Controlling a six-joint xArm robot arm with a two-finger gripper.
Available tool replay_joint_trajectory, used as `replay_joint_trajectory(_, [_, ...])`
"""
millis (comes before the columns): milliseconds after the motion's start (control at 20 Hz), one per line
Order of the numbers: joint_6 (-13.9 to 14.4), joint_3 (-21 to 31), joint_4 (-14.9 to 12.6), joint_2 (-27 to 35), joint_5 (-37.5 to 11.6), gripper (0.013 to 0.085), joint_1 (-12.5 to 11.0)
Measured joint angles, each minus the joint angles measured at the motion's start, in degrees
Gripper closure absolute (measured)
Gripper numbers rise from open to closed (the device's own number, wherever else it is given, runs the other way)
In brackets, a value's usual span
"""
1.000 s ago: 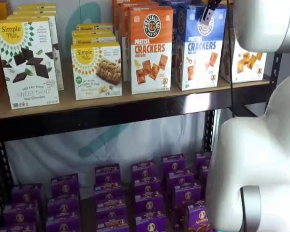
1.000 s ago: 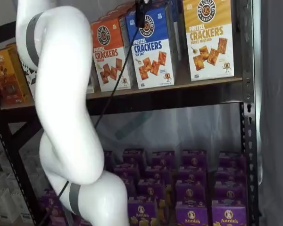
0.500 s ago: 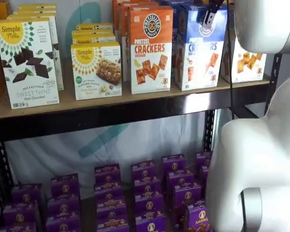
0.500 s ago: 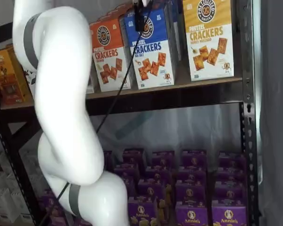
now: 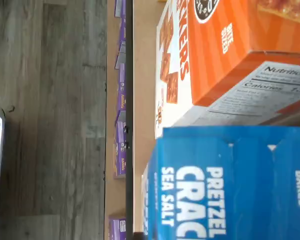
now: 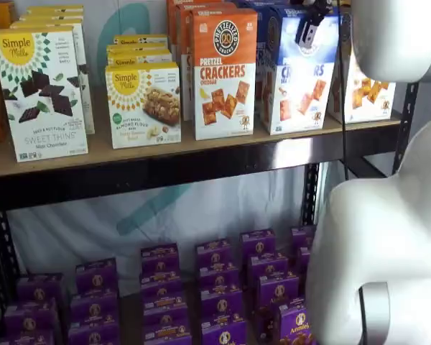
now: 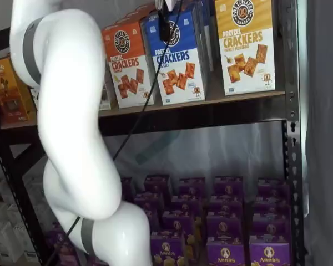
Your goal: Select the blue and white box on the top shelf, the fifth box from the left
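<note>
The blue and white box point(image 6: 302, 75) stands on the top shelf point(image 6: 201, 147) between the orange and white cheddar box point(image 6: 224, 72) and a yellow and white crackers box point(image 6: 370, 90). It is tilted and turned a little out of its row. My gripper point(image 6: 309, 27) hangs at the box's top edge, its black fingers closed on it. In a shelf view one finger point(image 7: 164, 26) lies across the logo of the blue box point(image 7: 176, 55). The wrist view shows the blue box's top point(image 5: 225, 185) close up beside the orange box point(image 5: 230, 45).
Simple Mills boxes point(image 6: 39, 93) fill the shelf's left part. Several purple boxes point(image 6: 215, 287) stand on the lower level. My white arm point(image 6: 388, 237) covers the right side in one shelf view and the left point(image 7: 72, 111) in the other. A black upright point(image 7: 291, 138) stands at the right.
The blue and white box has turned and tipped forward out of its row, moving with the gripper's fingers at its top. The arm has shifted slightly.
</note>
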Motion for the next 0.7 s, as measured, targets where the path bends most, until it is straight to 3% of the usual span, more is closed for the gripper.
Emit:
replay_joint_trajectory(200, [-0.2,0.6,0.2,-0.3,-0.4,0.029,-0.2])
replay_joint_trajectory(400, [-0.3,0.9,0.4,-0.5,-0.4,0.041,-0.3])
replay_joint_trajectory(700, [-0.4,1.1,0.9,-0.6,-0.2,0.041,-0.7])
